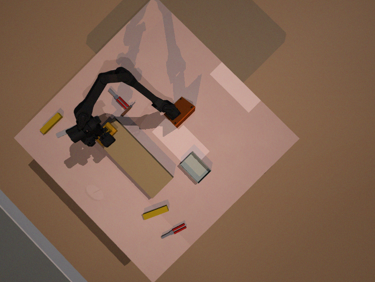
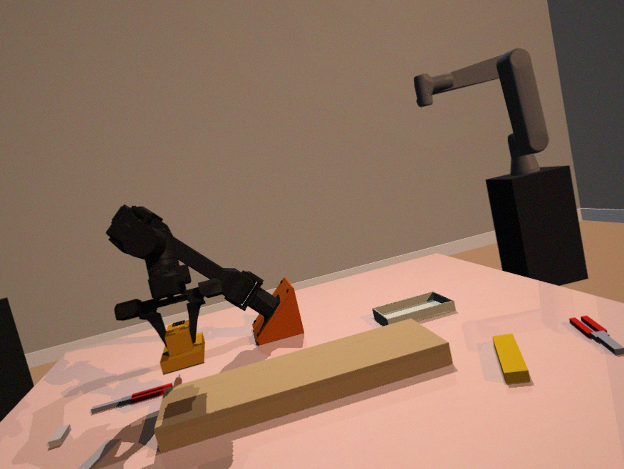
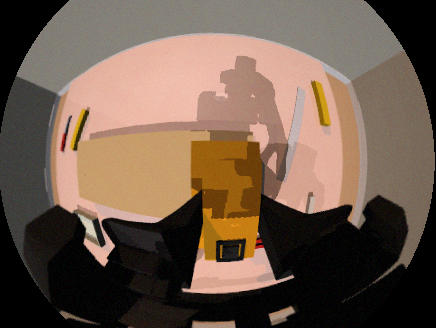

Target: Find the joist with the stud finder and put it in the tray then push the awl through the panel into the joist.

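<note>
My gripper (image 1: pixel 102 135) (image 2: pixel 179 342) (image 3: pixel 226 193) pinches the stud finder (image 1: pixel 111 127) (image 2: pixel 182 360) (image 3: pixel 225 175) above the panel (image 1: pixel 139 163) (image 2: pixel 302 373) (image 3: pixel 135 172); scanning seems finished, so next I should carry it right, into the tray (image 1: pixel 195 166) (image 2: pixel 428 313) (image 3: pixel 91 229).

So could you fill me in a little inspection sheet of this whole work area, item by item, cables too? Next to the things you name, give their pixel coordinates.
Surface: pink table top (image 1: pixel 242 136) (image 2: pixel 504 429), patches of light and shadow
Job's things: orange-yellow stud finder (image 1: pixel 111 128) (image 2: pixel 182 348) (image 3: pixel 225 175), held; long tan floor panel (image 1: pixel 139 163) (image 2: pixel 307 368) (image 3: pixel 135 172); awl (image 1: pixel 126 110) beside it; tray (image 1: pixel 210 170) (image 2: pixel 414 306), nothing seen inside
Clutter: two yellow bars, two red-handled tools, a pale block, a grey strip
Gripper (image 1: pixel 104 135) (image 2: pixel 179 336) (image 3: pixel 226 193): shut on the stud finder, above the panel's end or just off it; cannot tell
Cables: nothing seen
Surroundings: plain walls, brown floor, grey arm (image 2: pixel 521 100) on a black pedestal
</note>
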`<state>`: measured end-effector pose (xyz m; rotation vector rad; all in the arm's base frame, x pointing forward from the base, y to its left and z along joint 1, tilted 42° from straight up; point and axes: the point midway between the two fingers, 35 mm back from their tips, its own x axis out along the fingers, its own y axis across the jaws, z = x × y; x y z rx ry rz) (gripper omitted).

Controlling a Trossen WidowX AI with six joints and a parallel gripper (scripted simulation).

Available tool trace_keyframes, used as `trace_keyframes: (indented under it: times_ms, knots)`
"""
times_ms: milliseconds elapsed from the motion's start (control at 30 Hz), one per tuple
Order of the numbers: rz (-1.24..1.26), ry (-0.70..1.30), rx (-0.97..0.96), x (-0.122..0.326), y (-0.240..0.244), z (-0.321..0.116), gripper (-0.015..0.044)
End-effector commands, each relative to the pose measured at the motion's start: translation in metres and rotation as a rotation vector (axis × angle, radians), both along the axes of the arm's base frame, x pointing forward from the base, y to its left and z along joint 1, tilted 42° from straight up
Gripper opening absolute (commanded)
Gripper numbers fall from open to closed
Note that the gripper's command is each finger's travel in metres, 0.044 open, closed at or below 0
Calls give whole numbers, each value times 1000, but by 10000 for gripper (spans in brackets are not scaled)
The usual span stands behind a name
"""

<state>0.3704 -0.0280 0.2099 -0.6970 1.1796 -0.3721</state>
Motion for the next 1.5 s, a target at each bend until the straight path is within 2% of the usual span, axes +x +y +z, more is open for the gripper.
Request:
trace_keyframes:
  times_ms: [0, 233, 767, 1100, 1467]
  knots:
    - [0, -10, -2, -2, 12, 16, 0]
    - [38, 15, 5, 0, 29, 12, 0]
    - [385, 268, 48, 1, 160, -84, 0]
    - [592, 434, 49, -32, 235, -146, 0]
    - [804, 622, 25, -92, 301, -214, 0]
